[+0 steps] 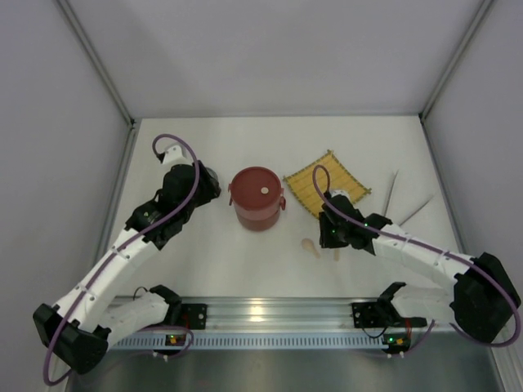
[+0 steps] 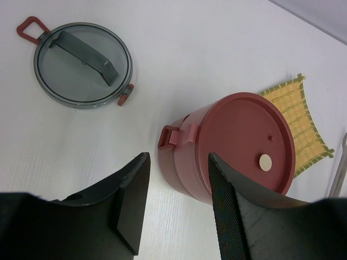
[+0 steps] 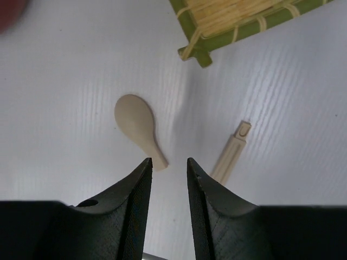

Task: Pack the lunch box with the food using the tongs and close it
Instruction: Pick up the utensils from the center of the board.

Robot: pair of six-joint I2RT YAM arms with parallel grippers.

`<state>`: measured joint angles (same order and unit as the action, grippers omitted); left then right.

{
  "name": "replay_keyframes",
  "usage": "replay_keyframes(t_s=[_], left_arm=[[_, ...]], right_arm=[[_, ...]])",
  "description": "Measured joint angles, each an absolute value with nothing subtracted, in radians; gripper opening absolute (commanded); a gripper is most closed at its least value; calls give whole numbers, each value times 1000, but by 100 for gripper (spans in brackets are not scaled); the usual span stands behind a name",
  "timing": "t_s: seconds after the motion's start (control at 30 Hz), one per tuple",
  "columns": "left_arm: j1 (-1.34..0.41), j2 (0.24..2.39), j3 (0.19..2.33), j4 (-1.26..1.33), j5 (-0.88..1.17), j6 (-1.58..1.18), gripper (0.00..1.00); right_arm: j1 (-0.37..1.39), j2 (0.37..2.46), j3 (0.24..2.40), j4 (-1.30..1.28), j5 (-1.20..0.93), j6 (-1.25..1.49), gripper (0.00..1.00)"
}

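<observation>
The maroon lunch box (image 1: 257,198) stands shut at the table's middle, its flat lid (image 2: 246,138) with a pale dot on top. No food shows in any view. The silvery tongs (image 1: 391,194) lie at the right, beyond the mat, and their tip shows in the left wrist view (image 2: 339,172). My left gripper (image 2: 179,157) hovers open just left of the lunch box (image 2: 190,162), nothing between its fingers. Over the table in front of the mat, my right gripper (image 3: 168,161) is open and empty, between a beige spoon (image 3: 138,127) and a beige stick (image 3: 230,154).
A yellow woven mat (image 1: 327,184) lies right of the lunch box; its green-edged corner (image 3: 203,51) is ahead of the right gripper. A clear grey lid with red clips (image 2: 81,65) lies flat left of the box. Grey walls close in the table's sides and back.
</observation>
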<state>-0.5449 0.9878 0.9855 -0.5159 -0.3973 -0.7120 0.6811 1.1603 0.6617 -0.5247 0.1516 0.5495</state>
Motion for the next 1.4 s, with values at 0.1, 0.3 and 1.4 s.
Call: replay_keyframes(t_s=[0.1,0.3,1.4], left_arm=[[-545,988,986,-516,-390,-708,52],[-545,984,986,-516,-381,-706,52],[-545,975,986,-517,-371,-681,52]], right_arm=[[718,1172,662,-490,136,533,33],[777,1268,662,-415,127,513,43],[887,1291,578,-356,163,545,24]])
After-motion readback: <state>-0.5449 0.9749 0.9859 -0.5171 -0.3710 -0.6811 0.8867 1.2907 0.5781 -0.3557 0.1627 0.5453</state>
